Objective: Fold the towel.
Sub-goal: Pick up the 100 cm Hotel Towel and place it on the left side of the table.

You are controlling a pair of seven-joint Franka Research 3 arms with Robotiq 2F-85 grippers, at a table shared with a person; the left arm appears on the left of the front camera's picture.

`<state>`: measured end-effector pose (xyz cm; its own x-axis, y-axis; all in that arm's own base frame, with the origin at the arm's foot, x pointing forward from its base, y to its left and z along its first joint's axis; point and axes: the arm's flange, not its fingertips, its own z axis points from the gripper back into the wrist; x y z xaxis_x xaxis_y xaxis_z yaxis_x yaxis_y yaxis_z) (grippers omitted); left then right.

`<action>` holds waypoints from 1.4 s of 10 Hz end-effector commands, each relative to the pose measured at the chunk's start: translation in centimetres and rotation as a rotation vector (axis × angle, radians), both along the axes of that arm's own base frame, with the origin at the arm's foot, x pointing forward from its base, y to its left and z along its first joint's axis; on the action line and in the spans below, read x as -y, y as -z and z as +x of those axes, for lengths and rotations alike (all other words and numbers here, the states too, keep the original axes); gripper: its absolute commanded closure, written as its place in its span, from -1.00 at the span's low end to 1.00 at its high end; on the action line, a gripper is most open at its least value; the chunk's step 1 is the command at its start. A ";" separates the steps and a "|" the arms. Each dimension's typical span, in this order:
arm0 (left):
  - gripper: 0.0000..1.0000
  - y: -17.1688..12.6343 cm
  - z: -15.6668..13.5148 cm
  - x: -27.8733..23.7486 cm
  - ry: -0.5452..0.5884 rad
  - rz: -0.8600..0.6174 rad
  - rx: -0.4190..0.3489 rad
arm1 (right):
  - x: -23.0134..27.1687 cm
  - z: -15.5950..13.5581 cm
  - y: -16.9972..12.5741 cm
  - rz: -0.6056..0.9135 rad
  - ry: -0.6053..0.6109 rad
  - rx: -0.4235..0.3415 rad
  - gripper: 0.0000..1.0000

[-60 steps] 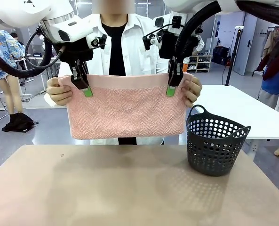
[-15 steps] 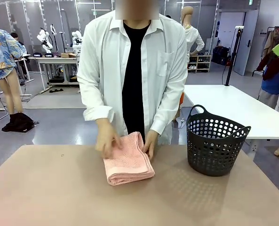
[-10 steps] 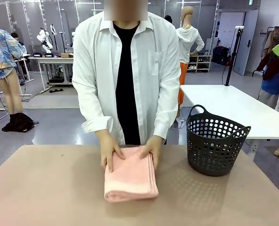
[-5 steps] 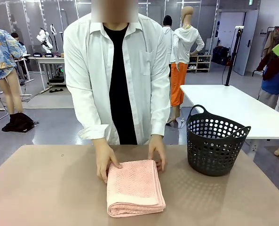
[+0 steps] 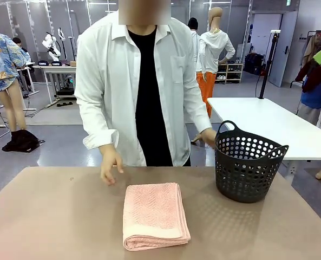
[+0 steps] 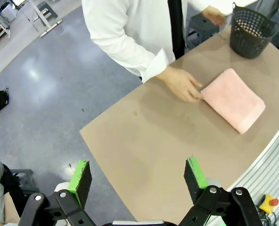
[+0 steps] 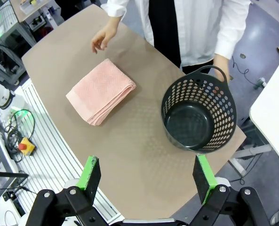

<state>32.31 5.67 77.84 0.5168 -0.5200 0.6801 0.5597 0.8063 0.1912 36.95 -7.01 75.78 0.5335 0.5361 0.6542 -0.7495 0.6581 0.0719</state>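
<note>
While towel [image 5: 155, 215] lies folded on table [image 5: 52, 216], left end effector [image 6: 137, 176] spread; right end effector [image 7: 148, 179] spread

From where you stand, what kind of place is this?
Probably a robotics lab: a folded towel lies on a test table beside a basket, another robot table stands behind, and an emergency-stop button sits nearby.

Person's far hand [image 5: 208, 136] partly hiding behind dark basket [image 5: 247, 162], basket fitting wholly in left wrist view.

Terry towel [image 5: 155, 215] (zigzag weave); perforated basket [image 5: 248, 162], probably matt plastic.
</note>
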 end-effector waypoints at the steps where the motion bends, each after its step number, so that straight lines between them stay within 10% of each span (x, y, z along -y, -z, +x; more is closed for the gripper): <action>1: -1.00 -0.4 -0.3 0.0 -0.011 0.004 -0.006 | -0.1 0.0 -0.1 -0.005 0.001 0.000 -1.00; 10: -1.00 0.3 0.6 0.5 0.040 -0.063 -0.045 | -0.1 0.0 -0.1 -0.005 0.001 0.000 -1.00; 14: -1.00 9.5 6.6 2.6 0.160 -0.392 -0.232 | -0.1 0.0 -0.1 -0.005 0.001 0.000 -1.00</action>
<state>37.23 3.26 70.87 0.5934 -0.3806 0.7092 0.6635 0.7301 -0.1634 36.93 -7.01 75.82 0.5329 0.5362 0.6546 -0.7495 0.6581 0.0711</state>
